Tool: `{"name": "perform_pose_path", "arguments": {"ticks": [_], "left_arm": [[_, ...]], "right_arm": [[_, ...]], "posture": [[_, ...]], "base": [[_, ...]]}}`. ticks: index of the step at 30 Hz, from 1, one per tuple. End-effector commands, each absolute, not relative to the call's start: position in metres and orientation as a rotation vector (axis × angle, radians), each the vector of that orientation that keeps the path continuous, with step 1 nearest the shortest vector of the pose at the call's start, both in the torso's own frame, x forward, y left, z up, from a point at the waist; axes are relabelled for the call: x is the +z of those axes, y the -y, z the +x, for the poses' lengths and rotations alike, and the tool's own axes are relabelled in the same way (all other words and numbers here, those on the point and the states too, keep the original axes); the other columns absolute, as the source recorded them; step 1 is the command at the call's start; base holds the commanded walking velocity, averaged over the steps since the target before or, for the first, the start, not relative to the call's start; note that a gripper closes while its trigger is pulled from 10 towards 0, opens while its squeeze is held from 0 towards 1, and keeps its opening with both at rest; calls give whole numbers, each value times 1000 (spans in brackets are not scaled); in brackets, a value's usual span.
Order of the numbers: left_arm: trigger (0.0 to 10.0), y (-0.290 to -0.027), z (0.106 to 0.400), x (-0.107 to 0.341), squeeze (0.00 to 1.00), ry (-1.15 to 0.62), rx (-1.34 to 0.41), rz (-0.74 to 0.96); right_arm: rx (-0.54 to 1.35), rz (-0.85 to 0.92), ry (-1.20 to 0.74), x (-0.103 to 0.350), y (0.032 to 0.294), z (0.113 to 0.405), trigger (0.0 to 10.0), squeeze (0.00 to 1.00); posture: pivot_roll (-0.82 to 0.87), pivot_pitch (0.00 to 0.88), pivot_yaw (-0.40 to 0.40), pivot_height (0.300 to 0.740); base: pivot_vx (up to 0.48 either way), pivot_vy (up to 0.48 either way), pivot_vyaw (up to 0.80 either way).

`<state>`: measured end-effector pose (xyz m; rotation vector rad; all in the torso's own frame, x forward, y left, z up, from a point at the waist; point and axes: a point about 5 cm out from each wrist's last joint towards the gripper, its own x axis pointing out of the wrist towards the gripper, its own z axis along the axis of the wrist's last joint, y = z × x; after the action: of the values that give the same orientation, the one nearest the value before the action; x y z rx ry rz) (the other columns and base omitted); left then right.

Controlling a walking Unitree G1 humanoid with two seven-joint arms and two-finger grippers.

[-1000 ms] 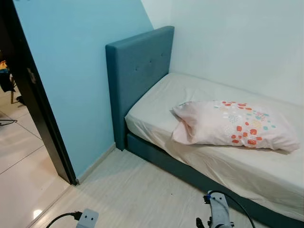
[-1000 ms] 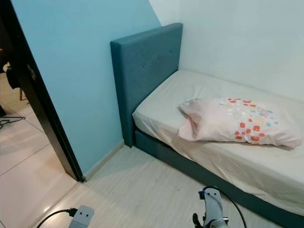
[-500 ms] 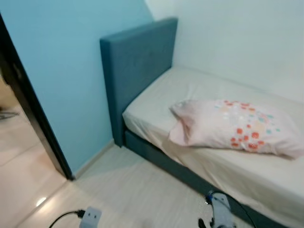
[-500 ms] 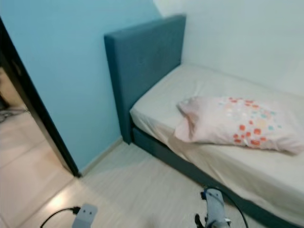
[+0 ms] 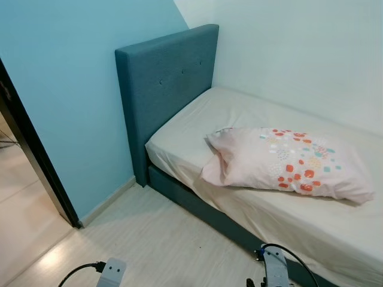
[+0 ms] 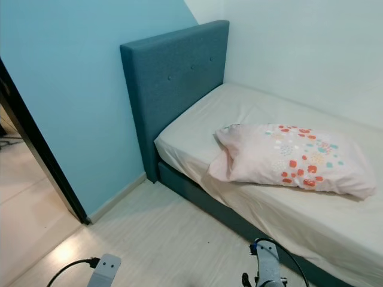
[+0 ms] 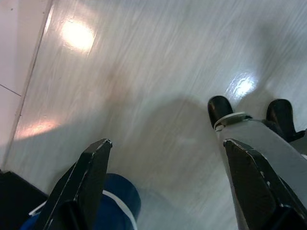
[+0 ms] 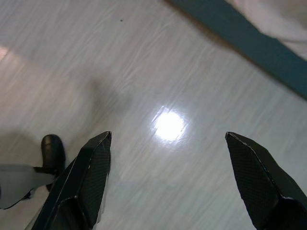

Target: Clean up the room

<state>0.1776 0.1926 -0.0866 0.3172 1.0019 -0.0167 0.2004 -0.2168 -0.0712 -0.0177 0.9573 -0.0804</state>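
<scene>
Pale wood-look floor [image 5: 161, 239] covers this small bedroom, and it meets a light blue wall [image 5: 72, 89] on the left side. At the far left a dark door frame [image 5: 36, 161] stands, with a shiny tiled floor [image 5: 18, 197] behind it in the next room.

Next to the blue wall stands a teal padded headboard [image 5: 164, 84] with 3 buttons that I can see. It belongs to a bed [image 5: 197, 200] with a teal base, which runs to the right along the white wall [image 5: 299, 54]. On the bed there is a cream sheet [image 5: 239, 113], a little wrinkled and hanging over the near edge. A pink pillow [image 5: 281, 164] with orange, red and teal spots lies on the sheet, about in the middle of the bed and well apart from the headboard. It lies slanted, with 1 corner pointing toward the headboard.

At the bottom edge of the head views, the left arm [image 5: 112, 272] shows as a grey part with a black cable, and the right arm [image 5: 274, 270] also, just in front of the bed base.

The left gripper [image 7: 168, 184] hangs over the floor with its 2 black fingers spread wide, holding nothing; a robot foot [image 7: 249, 124] is below it. The right gripper [image 8: 170, 177] also hangs over the floor near the bed base, fingers spread apart and empty.
</scene>
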Motion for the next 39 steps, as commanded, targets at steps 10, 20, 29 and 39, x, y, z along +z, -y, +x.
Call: {"name": "perform_pose_path", "arguments": {"ticks": [10,20,29,39], "left_arm": [[10000,-193,174,-88,0,-1014,-27,307],[10000,-191,171,-90,0,-1020,-39,302],[10000,-189,170,-90,0,-1022,-52,293],[10000,-190,168,-91,0,-1027,-50,287]], "right_arm": [[-75,-16,-980,-75,214,194,10000,0],[-74,-20,-994,-78,213,190,10000,0],[-77,-21,-1000,-79,215,187,10000,0],[-78,-24,-1001,-79,216,187,10000,0]], "posture": [[51,0,-66,740],[49,0,-68,740],[48,0,-68,740],[48,0,-69,740]], "base": [[0,-421,0],[0,0,0],[0,-282,0],[0,-96,0]]}}
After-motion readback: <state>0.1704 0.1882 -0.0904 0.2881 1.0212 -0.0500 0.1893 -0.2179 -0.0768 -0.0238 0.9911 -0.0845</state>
